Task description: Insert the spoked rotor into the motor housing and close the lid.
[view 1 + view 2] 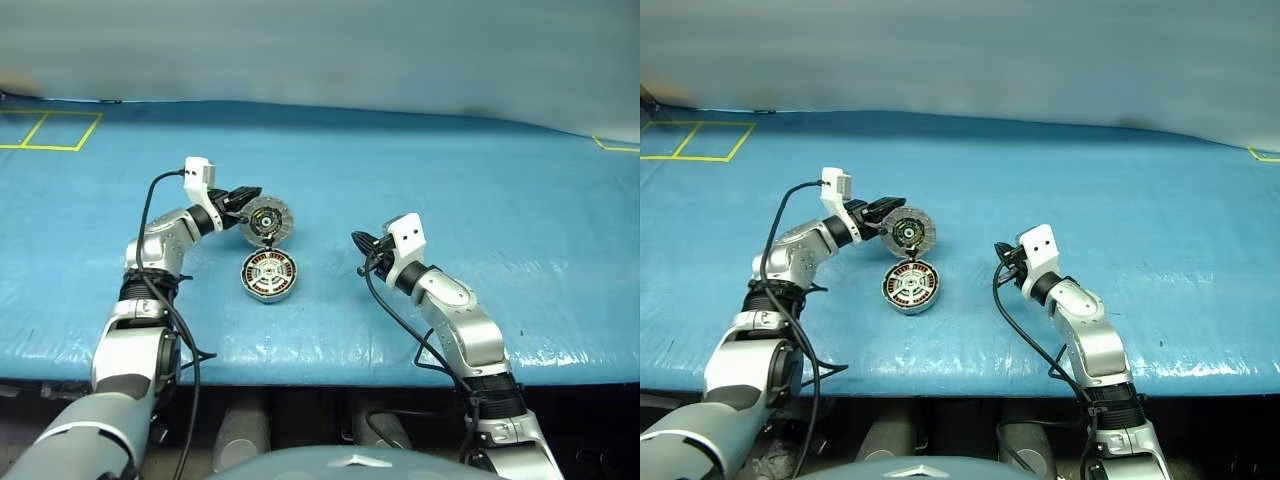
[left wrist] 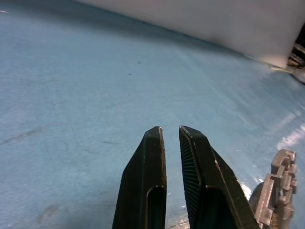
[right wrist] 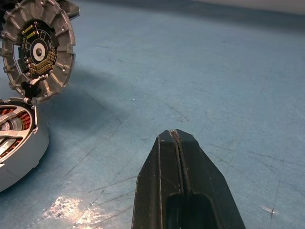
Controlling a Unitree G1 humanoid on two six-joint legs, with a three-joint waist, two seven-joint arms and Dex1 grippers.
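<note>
The motor housing (image 1: 289, 287) lies flat on the blue mat, copper windings showing inside it. The spoked rotor (image 1: 268, 272) sits within it, silver spokes up. The lid (image 1: 268, 219) stands upright on its hinge at the housing's far edge, its segmented inner face turned towards me. My left gripper (image 1: 249, 198) is level at the lid's left rim, and its fingers (image 2: 147, 171) are nearly together with nothing between them. The lid's rim (image 2: 279, 191) shows just beside them. My right gripper (image 1: 363, 255) hovers to the right of the housing, shut and empty, pointing forward and left, past its far side.
A blue mat (image 1: 480, 180) covers the whole table. Yellow tape lines (image 1: 50, 132) mark its far left corner, with another at the far right (image 1: 615, 146). The table's front edge (image 1: 330, 372) runs just below the housing. A pale wall rises behind the table.
</note>
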